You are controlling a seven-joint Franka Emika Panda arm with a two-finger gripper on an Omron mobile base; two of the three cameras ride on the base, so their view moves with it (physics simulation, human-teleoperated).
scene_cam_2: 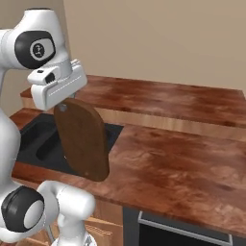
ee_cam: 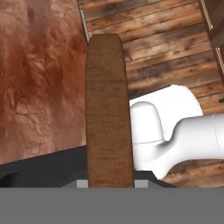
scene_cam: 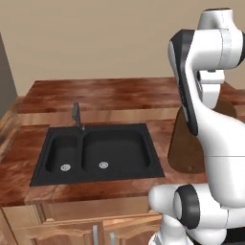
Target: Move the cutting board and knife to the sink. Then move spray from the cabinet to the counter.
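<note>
The board hung on edge in the air, clenched at its top end by the tool, above the tabletop just right of the sink. The sink was black, with two basins and a dark faucet behind.

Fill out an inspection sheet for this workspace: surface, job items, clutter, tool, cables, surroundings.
Surface: reddish-brown wood counter with a raised back ledge; black double-basin sink set into it, faucet behind.
Job items: board held up on end above the counter's front edge, just right of the sink.
Clutter: nothing seen.
Tool: tool shut on the board's top end.
Cables: nothing seen.
Surroundings: beige wall; wood cabinets under the counter; plank floor.
</note>
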